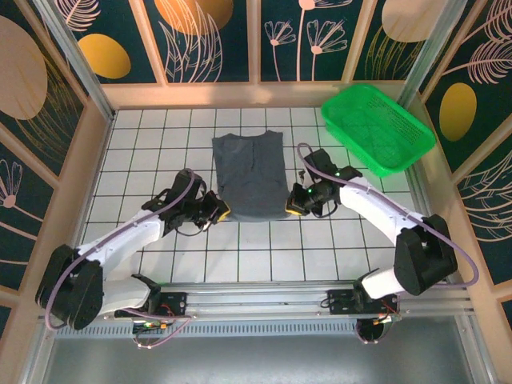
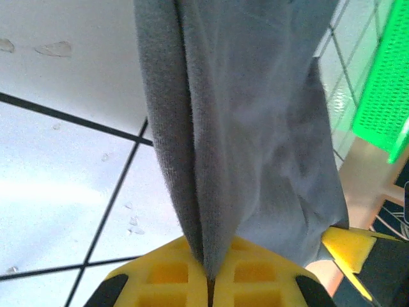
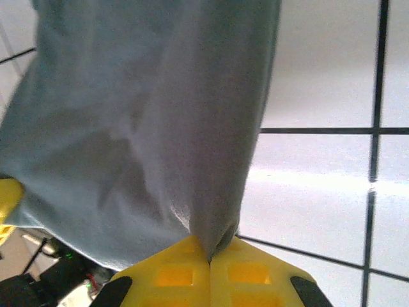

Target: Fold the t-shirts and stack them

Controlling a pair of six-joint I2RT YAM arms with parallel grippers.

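T-shirt [image 1: 248,176]: one, slate grey, near end lifted off the tiled table [image 1: 152,144]. Left gripper [image 1: 222,212], right gripper [image 1: 294,204]: two, each clamped on a near hem corner. Best handling: raise both corners level and carry the hem evenly towards the collar, cloth taut. Green basket [image 1: 376,128]: one, far right.

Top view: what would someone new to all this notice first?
A grey t-shirt is spread out in the middle of the white tiled table, its near hem held up. The left gripper and right gripper each pinch one of its near corners. A bright green basket sits at the far right corner.
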